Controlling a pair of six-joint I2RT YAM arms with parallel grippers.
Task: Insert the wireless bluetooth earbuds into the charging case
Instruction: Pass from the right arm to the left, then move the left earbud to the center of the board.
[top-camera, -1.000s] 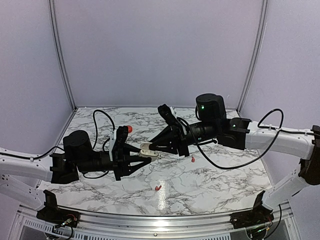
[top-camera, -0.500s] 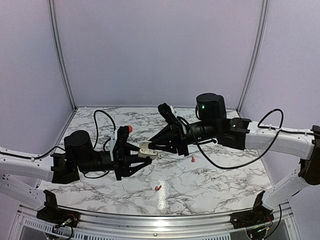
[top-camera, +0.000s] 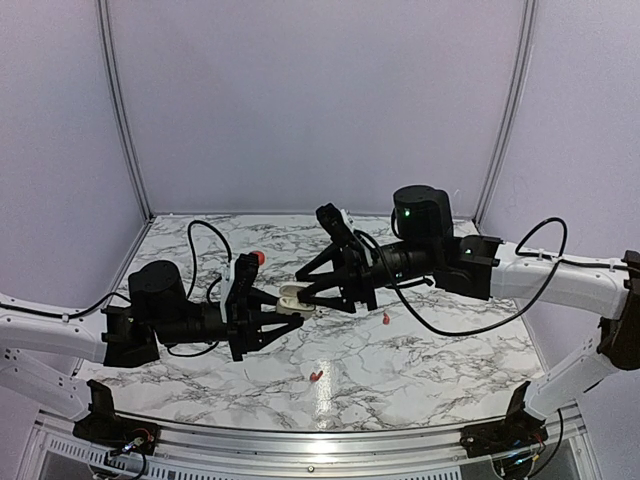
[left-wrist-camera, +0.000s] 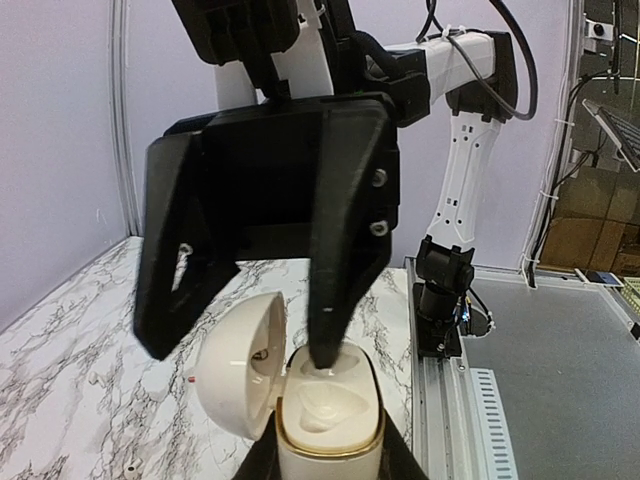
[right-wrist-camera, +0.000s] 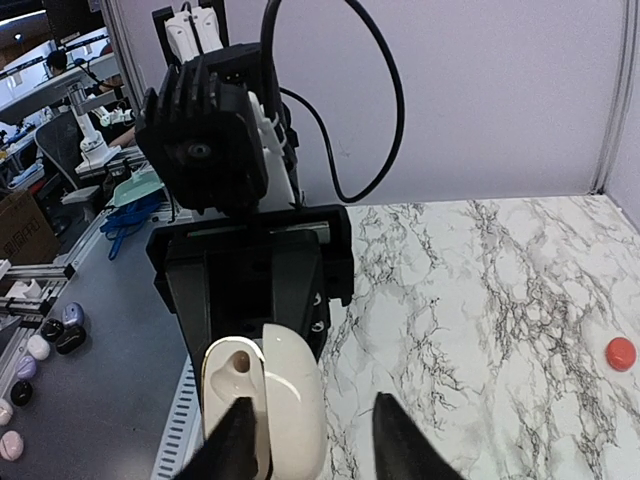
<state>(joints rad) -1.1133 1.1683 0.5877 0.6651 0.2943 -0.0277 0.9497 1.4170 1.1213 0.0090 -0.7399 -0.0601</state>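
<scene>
case (left-wrist-camera: 330, 425) open in the air, earbuds (top-camera: 386, 320) on the table (top-camera: 450, 350)

step in hand, as i read it: getting the case open and ready. left gripper (top-camera: 284, 314) is clamped tight on the case base and holds it up off the table. lid (left-wrist-camera: 240, 365) stands swung open, wells look empty.

right gripper (left-wrist-camera: 243, 355) is part open, a narrow gap. the lid sits between its fingers. one fingertip (left-wrist-camera: 325, 350) pokes into the mouth of the base, the other hangs outside the lid; can't tell if that one touches. it grips nothing.

one earbud lies under the right arm, the other (top-camera: 316, 376) nearer the front edge, both well apart from the case.

next, i'd say: back the right fingers out without knocking the lid shut, then go down for an earbud. tiny part, needs a fine pinch.
</scene>
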